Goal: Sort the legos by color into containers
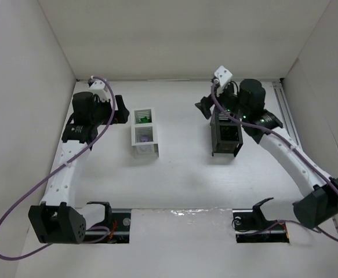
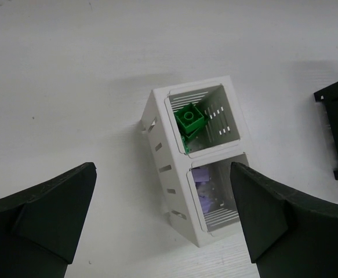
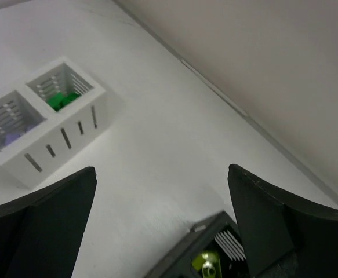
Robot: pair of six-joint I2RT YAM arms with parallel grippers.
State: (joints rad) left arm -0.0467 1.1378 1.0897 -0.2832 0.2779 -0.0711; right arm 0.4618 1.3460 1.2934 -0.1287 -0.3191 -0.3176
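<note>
White walls close in your white table (image 1: 180, 179) on three sides, and both arms reach toward its far end. On your left, the left gripper (image 2: 163, 171) hangs with its fingers (image 2: 47, 214) spread wide and nothing between them. In the top view it sits just beside the white box (image 1: 145, 152). That box stands with its mouths up, and its long axis runs from the near side toward the far wall, a little tilted. The left wrist view shows you what the top view only hints at: a green lego (image 2: 190, 121) in the far compartment and a lavender lego (image 2: 202, 188) in the near one. Well apart to the right stands the black box (image 1: 225, 145). Its long axis also runs near to far, and its far end lies under the right wrist. Only the right wrist view looks into it, catching a yellow-green lego (image 3: 206, 263) at the bottom edge; you cannot tell which compartment that is. The right gripper (image 3: 162, 171) hovers above that box, fingers released and empty.
</note>
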